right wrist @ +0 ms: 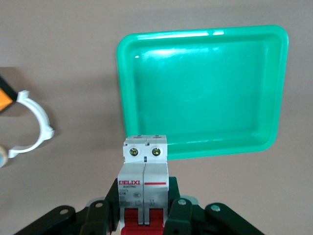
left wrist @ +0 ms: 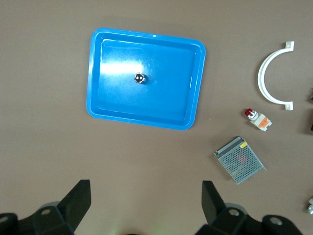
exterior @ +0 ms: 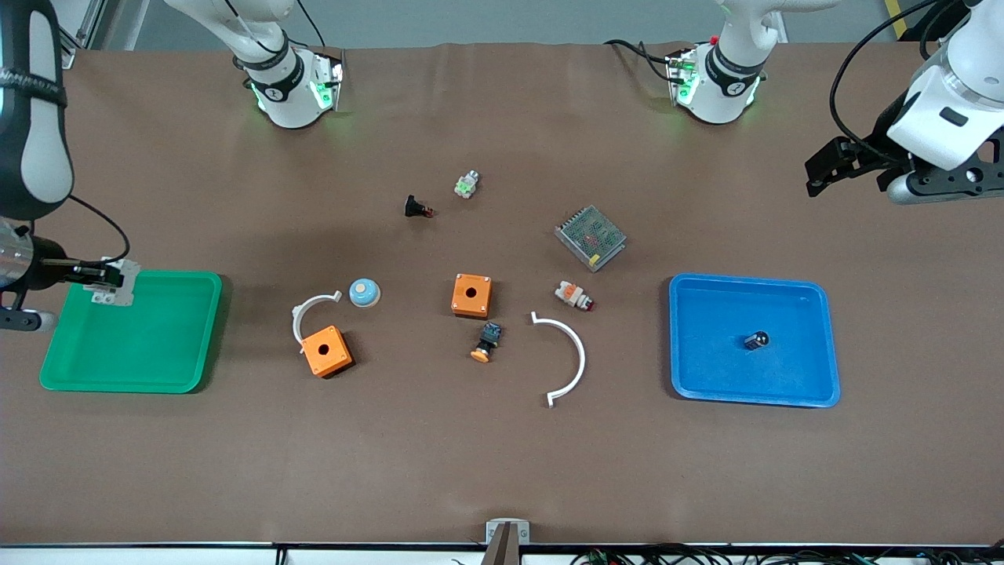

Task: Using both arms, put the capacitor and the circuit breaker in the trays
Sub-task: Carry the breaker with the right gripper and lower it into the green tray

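Observation:
The capacitor (exterior: 756, 340), a tiny black cylinder with a silvery top, lies in the blue tray (exterior: 784, 380); it also shows in the left wrist view (left wrist: 140, 78) inside that tray (left wrist: 166, 100). My left gripper (exterior: 817, 174) is open and empty, up in the air over the table near the left arm's end; its view shows both jaws spread wide (left wrist: 145, 203). My right gripper (exterior: 108, 276) is shut on the white-grey circuit breaker (exterior: 119, 287) and holds it over a corner of the green tray (exterior: 133, 369). In the right wrist view the breaker (right wrist: 145, 176) sits between the jaws, red levers inward, beside the green tray (right wrist: 205, 98).
Between the trays lie two orange boxes (exterior: 471, 295) (exterior: 327, 351), two white arc pieces (exterior: 311, 308) (exterior: 575, 357), a mesh power supply (exterior: 590, 237), a white-orange connector (exterior: 573, 296), an orange-capped button (exterior: 488, 343), a black push-button (exterior: 416, 207), a blue dome (exterior: 365, 293) and a small green-white part (exterior: 467, 184).

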Available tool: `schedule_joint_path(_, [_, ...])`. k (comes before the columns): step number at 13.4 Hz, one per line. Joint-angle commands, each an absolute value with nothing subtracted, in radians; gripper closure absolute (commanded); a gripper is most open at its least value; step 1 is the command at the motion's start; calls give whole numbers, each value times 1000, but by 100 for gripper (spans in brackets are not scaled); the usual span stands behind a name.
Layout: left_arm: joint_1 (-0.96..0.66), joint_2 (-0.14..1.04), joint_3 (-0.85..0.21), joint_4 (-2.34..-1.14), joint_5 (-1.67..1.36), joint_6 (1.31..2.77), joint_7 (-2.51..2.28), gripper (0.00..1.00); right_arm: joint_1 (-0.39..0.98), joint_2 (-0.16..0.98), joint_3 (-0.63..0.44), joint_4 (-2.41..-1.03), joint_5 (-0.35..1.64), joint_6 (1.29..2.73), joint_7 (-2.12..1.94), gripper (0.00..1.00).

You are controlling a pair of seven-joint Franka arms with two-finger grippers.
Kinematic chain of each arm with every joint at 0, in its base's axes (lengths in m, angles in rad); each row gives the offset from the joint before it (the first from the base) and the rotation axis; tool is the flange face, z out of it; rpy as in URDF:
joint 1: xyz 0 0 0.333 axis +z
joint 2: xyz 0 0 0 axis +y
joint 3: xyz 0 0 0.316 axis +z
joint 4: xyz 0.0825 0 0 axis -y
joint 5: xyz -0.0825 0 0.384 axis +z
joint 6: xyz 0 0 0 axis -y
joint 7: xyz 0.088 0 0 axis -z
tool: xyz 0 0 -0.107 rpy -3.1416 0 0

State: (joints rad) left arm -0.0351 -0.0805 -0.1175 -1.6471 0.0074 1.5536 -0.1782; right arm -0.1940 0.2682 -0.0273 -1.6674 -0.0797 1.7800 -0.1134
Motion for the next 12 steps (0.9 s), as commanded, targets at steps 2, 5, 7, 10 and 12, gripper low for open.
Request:
schedule_joint_path(2, [-26,-110,-109,-1671,6,1566,-117,0,-270,327,-5,-1641,-101,1835,-202,87])
schedule_joint_path(5, [-25,-114,-106,-1660,8,1543,-106,0,-314,377,-5,-1654,-101,1905,-262,87])
schedule_joint_path(7, [-25,-110,-107,-1648,8,1534,-106,0,-342,399,-5,-1678,-101,1972,-304,87])
schedule_joint_path(10, [-26,-104,-109,-1632,9,1532,-103,0,-364,440,-5,-1695,-100,2044,-339,87])
schedule_joint_path(12, [-26,-103,-107,-1634,9,1532,-51,0,-380,474,-3,-1697,-98,2107,-374,87])
